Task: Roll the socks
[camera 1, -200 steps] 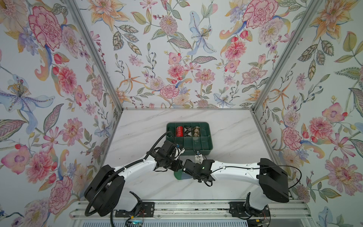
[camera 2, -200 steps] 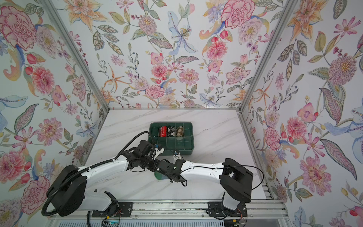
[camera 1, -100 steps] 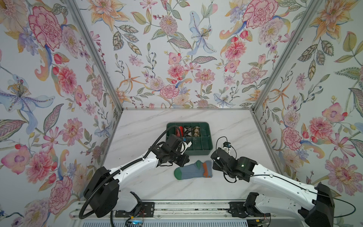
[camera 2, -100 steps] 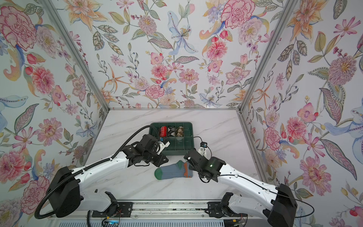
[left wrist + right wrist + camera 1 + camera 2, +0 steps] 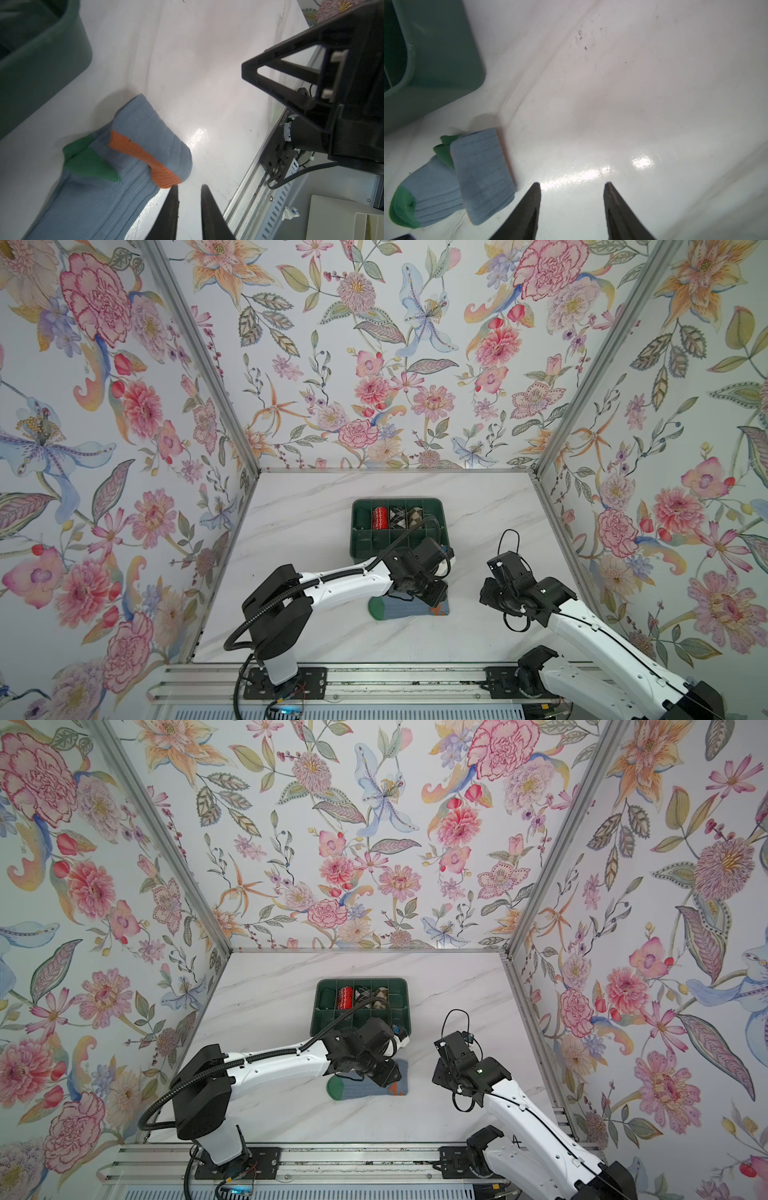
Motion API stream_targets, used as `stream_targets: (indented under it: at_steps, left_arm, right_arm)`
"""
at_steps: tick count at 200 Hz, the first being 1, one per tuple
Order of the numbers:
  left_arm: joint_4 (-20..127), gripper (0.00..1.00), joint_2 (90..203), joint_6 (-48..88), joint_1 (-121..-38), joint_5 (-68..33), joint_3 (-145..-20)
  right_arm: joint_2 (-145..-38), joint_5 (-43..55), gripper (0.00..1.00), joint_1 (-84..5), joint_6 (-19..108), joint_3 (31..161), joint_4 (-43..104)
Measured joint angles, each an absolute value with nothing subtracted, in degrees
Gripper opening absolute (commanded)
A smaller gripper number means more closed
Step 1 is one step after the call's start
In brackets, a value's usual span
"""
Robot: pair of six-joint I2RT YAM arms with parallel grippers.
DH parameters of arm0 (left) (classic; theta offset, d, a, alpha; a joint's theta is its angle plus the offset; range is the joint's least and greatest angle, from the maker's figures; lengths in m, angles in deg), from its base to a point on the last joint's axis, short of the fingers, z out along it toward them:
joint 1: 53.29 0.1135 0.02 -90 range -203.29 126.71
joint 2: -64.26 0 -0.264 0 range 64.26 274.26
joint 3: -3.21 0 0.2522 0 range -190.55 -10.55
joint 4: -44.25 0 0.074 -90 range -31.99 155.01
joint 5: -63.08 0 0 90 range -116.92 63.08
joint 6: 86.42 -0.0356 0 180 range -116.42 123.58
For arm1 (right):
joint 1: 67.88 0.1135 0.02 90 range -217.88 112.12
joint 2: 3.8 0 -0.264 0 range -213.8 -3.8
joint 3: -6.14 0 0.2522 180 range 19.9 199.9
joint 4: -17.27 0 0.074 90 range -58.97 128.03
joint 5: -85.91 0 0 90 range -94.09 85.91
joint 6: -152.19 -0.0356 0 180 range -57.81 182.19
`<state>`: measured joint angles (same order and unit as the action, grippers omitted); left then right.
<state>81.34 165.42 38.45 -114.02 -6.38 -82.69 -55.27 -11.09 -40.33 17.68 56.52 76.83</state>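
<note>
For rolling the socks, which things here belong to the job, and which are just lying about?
Job: grey-blue socks, one end folded over; left hand, open, close by them; right hand, open, apart from them.
Lying about: green bin; in it a red sock bundle, a black-and-white bundle, a brown bundle.

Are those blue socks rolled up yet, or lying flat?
Partly folded: on the socks, the cuff end is turned over once; the green toe lies flat.
</note>
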Motion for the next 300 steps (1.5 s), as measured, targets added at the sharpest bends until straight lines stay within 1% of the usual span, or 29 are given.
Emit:
stream_targets:
  at_steps: [19, 44, 49, 57, 76, 112, 167, 214, 234, 265, 283, 300]
  left_arm:
    - [81.72, 0.24, 167.61, 40.13, -114.5, -6.71, -84.29]
    - [83.09, 0.28, 169.51, 41.66, -114.5, -8.44, -86.06]
    - [83.86, 0.3, 169.77, 41.86, -114.5, -9.09, -86.49]
    - [84.56, 0.36, 170.06, 42.19, -114.5, -9.79, -87.11]
    - [86.17, 0.39, 170.47, 42.45, -114.5, -11.54, -88.35]
    - [87.68, 0.42, 170.73, 43.04, -114.5, -14.14, -88.72]
    - [88.08, 0.43, 174.06, 44.18, -114.81, -15.39, -88.92]
    - [88.4, 0.44, 176.29, 44.83, -114.83, -15.37, -91.5]
    - [88.43, 0.43, 177.29, 44.98, -114.83, -15.34, -92.44]
    - [88.47, 0.4, 178.38, 44.98, -114.83, -15.19, -93.2]
    - [88.51, 0.35, 178.71, 45.03, -114.83, -15.15, -93.2]
    - [88.49, 0.24, 178.95, 44.96, -114.83, -14.93, -93.2]
  right_arm:
    - [-53.89, -8.41, 0.53, -43.82, 20.5, 56.43, 76.68]
    - [-52.21, -5.45, 0.54, -46.34, 22.88, 55.25, 76.15]
    - [-52.1, -4.8, 0.54, -46.56, 23.06, 54.99, 75.96]
    - [-52.12, -4.03, 0.55, -46.78, 23.52, 54.58, 75.74]
    - [-52.14, -2.31, 0.56, -46.97, 24.24, 53.79, 75.08]
    - [-52.45, -0.21, 0.56, -47.04, 24.94, 53.42, 73.42]
    - [-55.02, 1.58, 0.58, -47.41, 26.25, 53.42, 71.39]
    - [-56.77, 2.74, 0.58, -48.07, 27.54, 53.42, 70.03]
    - [-56.86, 3.07, 0.58, -48.31, 28.06, 53.42, 69.68]
    - [-56.86, 3.57, 0.58, -49.33, 28.9, 53.42, 69.6]
    - [-56.97, 4.12, 0.58, -49.66, 29.22, 53.42, 69.2]
    - [-57.04, 4.49, 0.58, -49.75, 29.44, 53.42, 68.94]
